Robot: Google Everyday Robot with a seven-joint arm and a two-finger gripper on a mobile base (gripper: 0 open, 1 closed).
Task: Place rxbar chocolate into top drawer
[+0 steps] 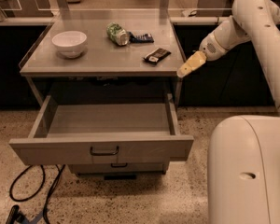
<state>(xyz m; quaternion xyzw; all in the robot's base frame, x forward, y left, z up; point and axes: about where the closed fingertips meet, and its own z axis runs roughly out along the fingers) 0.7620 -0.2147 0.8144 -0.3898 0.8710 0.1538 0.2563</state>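
The rxbar chocolate [157, 55], a small flat black bar with pale markings, lies on the grey table top [98, 55] near its right front corner. The top drawer [102, 146] is pulled wide open below the table; its inside is bare and its dark bar handle is centred on the front. My gripper [190, 65], with yellowish fingers, hangs off the table's right front corner, just right of the bar and a little lower. It holds nothing.
A white bowl [69, 43] stands at the table's left. A crumpled green can [115, 33] and a dark blue flat packet [141, 37] lie at the back middle. A lower drawer front [116, 168] sits under the open one. Black cables [35, 195] lie on the floor at left.
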